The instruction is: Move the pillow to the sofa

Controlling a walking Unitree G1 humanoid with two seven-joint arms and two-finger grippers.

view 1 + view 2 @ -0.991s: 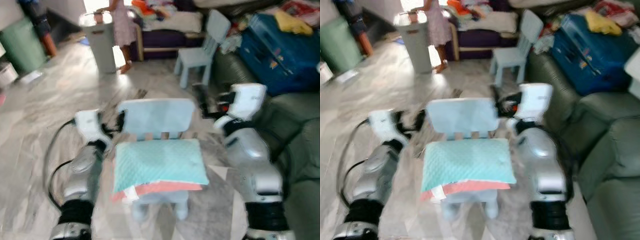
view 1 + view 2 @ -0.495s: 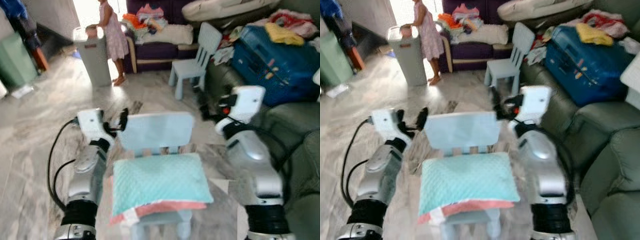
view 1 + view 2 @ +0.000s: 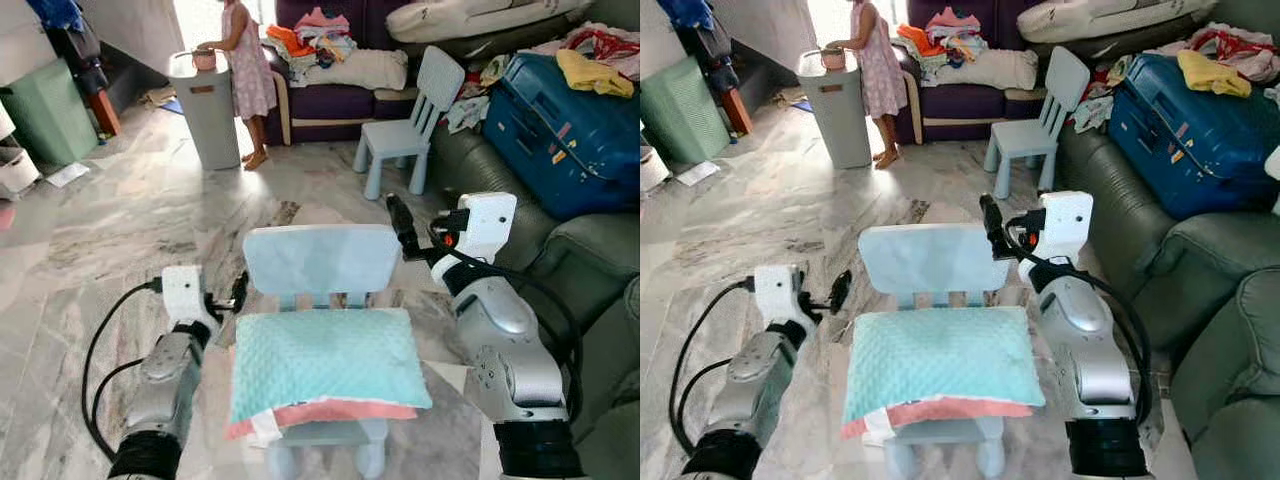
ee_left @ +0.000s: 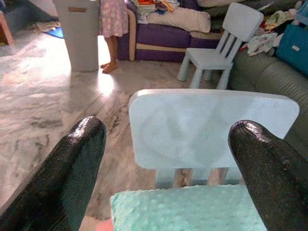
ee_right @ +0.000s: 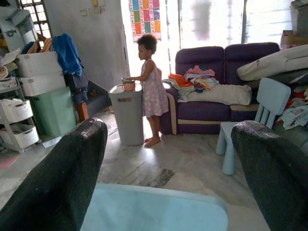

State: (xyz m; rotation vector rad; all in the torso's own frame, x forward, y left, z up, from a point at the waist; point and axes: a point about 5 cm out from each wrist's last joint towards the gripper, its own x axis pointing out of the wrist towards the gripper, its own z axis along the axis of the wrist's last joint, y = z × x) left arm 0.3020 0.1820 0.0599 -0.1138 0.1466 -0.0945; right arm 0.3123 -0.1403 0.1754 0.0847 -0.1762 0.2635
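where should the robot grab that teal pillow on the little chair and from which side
Judging from its pose, grip the pillow at its two short ends, one gripper per side. It lies flat on the chair seat, ends overhanging, and the open left gripper and right gripper already flank it. The backrest blocks the far side.

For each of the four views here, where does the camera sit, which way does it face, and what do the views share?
Left and right eye views: on the head, looking forward and down at the pillow on the small chair; both silver arms show, left gripper and right gripper flanking the backrest.
Left wrist view: along the open left gripper's black fingers, toward the chair and pillow edge.
Right wrist view: along the open right gripper's fingers, over the backrest toward a person at a grey bin.
Shared: the chair's backrest.
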